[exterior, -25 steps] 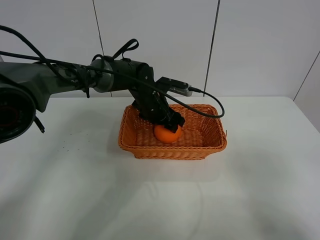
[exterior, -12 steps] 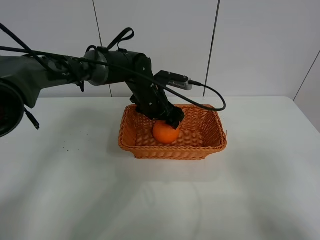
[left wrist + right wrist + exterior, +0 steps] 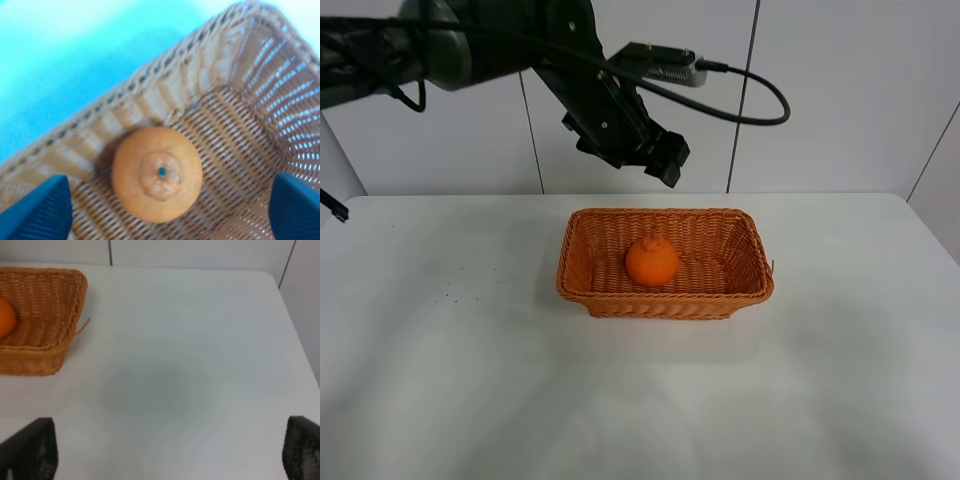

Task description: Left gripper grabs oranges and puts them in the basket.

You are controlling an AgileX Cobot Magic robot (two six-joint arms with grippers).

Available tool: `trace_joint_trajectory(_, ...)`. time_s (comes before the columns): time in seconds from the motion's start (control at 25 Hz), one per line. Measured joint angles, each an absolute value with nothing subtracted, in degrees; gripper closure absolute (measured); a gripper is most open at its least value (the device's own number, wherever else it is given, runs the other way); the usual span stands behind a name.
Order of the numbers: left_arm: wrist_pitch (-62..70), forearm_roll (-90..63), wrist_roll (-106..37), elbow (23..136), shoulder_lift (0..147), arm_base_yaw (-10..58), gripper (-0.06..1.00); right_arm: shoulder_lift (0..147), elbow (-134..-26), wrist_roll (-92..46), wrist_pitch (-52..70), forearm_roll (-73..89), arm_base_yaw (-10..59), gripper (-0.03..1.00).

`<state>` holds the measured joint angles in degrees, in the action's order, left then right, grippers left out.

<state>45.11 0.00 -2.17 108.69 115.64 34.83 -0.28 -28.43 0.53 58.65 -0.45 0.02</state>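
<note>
**Left gripper up and out of the basket, orange stays put**

Exterior high: left gripper [image 3: 666, 163] has lifted from down on the orange [image 3: 652, 261] a second ago to well above the basket [image 3: 665, 301], in front of the wall. The orange hasn't shifted. It sits on the basket floor, slightly left of centre, knob up, nothing touching it. Basket sits flat on the white table [image 3: 470, 380]. Cable [image 3: 765, 95] loops free high above the basket, clear of the rim.

Left wrist: looking down at a slant on the orange, stem visible. Both fingertips [image 3: 40, 210] sit at the frame's lower corners, wide apart with nothing between them, so the claw is open and empty (release looks clean, placement looks done). Orange lies close to one long wall. The weave should keep it from rolling.

Right wrist: right gripper [image 3: 165, 452] hangs off to the side over bare table, fingers spread, holding nothing. Only the basket's end and a sliver of orange show. It's out of the way because this job is the left arm's.
</note>
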Motion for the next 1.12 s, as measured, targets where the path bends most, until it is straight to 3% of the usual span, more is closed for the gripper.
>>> trace_joint_trajectory(0.32, 48.17, 7.83, -0.76, 109.01, 108.67, 34.40, 0.05, -0.28, -28.43, 0.53, 58.65, -0.45, 0.02, 0.27)
trace_joint_trajectory(0.52, 49.76, 9.10, -0.70, 109.08, 108.54, 30.40, 0.05, -0.28, -28.43, 0.53, 58.65, -0.45, 0.02, 0.27)
trace_joint_trajectory(1.12, 51.95, 9.93, -2.17, 109.08, 108.54, 2.49, 0.05, -0.28, -28.43, 0.53, 58.65, -0.45, 0.02, 0.27)
